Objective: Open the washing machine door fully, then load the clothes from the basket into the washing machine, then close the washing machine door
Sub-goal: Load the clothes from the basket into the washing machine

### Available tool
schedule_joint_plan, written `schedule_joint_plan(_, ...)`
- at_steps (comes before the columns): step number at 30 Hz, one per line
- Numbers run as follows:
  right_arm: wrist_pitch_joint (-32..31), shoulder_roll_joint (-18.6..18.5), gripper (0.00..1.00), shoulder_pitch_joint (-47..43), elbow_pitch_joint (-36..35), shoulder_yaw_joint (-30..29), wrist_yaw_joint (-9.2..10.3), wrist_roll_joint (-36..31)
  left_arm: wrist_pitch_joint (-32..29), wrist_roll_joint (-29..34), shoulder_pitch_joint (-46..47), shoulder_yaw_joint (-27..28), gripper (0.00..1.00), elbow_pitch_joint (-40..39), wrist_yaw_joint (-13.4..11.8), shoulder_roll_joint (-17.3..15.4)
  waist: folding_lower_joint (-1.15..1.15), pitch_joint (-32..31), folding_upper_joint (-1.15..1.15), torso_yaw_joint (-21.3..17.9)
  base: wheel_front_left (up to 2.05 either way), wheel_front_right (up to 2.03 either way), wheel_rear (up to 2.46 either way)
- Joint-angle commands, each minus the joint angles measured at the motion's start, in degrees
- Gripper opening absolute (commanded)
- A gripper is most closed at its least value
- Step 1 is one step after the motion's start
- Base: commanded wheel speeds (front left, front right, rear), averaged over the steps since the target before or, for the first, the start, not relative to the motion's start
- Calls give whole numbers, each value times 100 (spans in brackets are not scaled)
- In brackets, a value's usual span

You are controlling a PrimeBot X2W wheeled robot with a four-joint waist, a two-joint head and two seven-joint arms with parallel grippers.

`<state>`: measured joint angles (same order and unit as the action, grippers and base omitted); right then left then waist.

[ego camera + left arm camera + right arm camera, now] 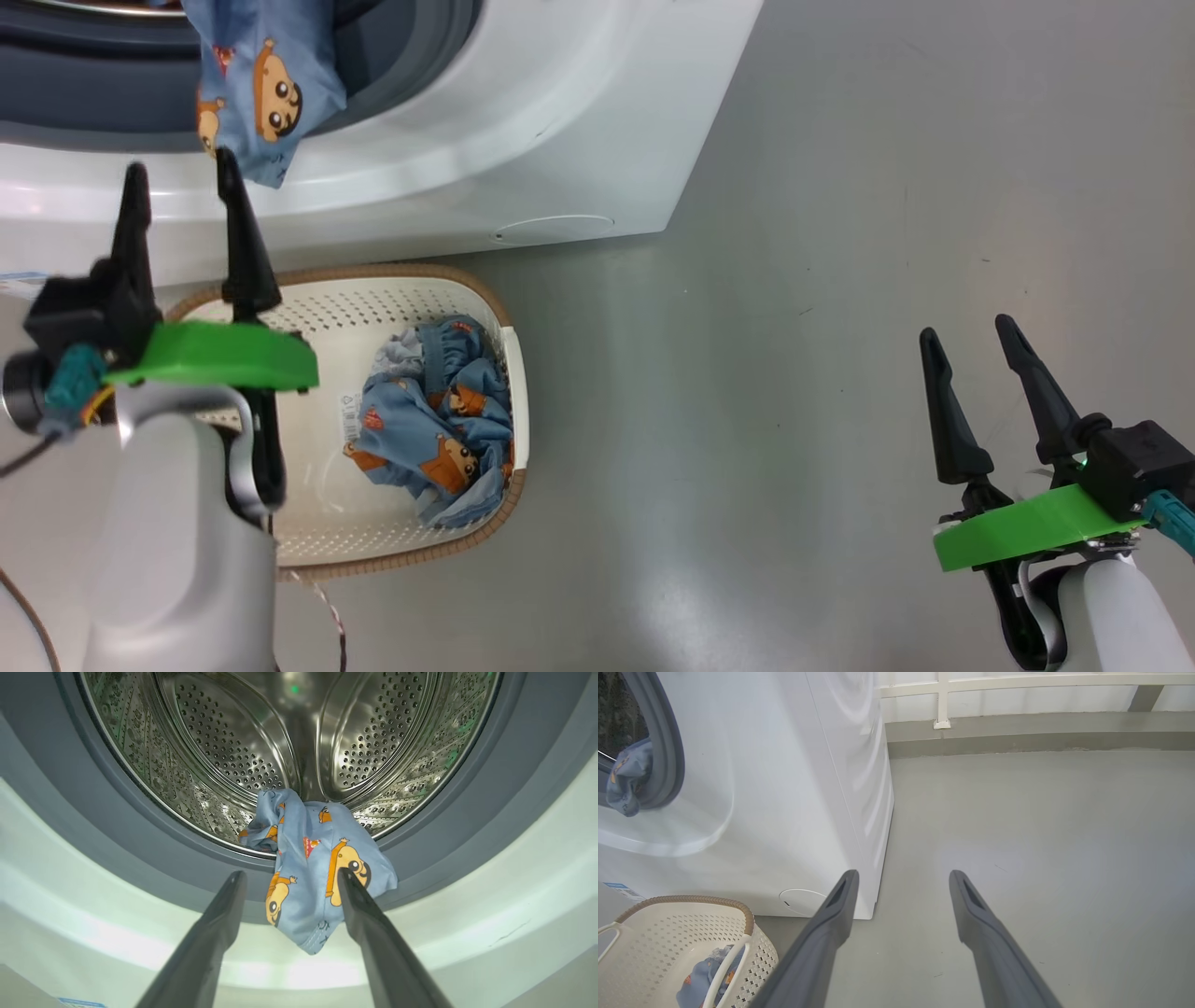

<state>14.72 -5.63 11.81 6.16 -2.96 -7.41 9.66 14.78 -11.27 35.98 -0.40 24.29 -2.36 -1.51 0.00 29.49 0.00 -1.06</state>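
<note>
The white washing machine (560, 112) stands with its drum mouth uncovered; its door is out of view. One piece of the clothes (257, 89) hangs over the grey gasket, half in the steel drum (261, 742) and half outside, where the garment (317, 868) drapes down the front. My left gripper (182, 182) is open just below that hanging cloth, holding nothing. More clothes (439, 434) lie bunched in the cream basket (317, 541) on the floor in front of the machine. My right gripper (971, 336) is open and empty over bare floor at the right.
Grey floor (840, 280) stretches to the right of the machine. A low white railing (1017, 681) and a kerb run along the far side. A thin cable (327, 616) trails by the basket's near edge. The round cover (551, 229) sits at the machine's base.
</note>
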Motion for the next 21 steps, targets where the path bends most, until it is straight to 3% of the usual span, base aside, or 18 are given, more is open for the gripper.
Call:
schedule_joint_plan(1, 28, -24, 100, -29, -139, 79, -8, -66, 22, -75, -223, 110, 100, -248, -88, -141, 0, -1, 0, -3, 0, 0, 0)
schedule_joint_plan(12, 28, -3, 100, -121, -186, -79, -8, -78, -57, -520, -1578, -209, 100, -1313, -383, -138, 0, -95, 0, -9, 0, 0, 0)
schedule_joint_plan(21, 28, -29, 100, -172, -186, -111, -8, -98, -276, -574, -2132, -424, 100, -1956, -495, -143, 0, -109, 0, 110, 0, 0, 0)
